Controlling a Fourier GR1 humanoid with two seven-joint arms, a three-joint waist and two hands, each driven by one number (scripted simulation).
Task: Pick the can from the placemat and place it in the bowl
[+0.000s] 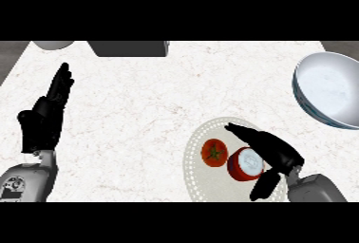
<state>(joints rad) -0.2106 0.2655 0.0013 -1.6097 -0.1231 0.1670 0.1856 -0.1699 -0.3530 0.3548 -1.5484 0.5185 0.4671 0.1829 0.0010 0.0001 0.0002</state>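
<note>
A red can (245, 164) with a white top stands on the round pale placemat (200, 175) at the lower middle right. My right hand (270, 148) is against the can's right side, fingers stretched over its top edge and thumb low beside it, not curled round it. The large white bowl (329, 90) with a blue rim sits at the right edge, beyond the placemat. My left hand (48, 111) rests open at the left, fingers pointing up.
A tomato (214, 152) lies on the placemat just left of the can. A dark grey box (129, 48) and a pale round dish (53, 44) sit along the counter's far edge. White marble counter spreads between the hands.
</note>
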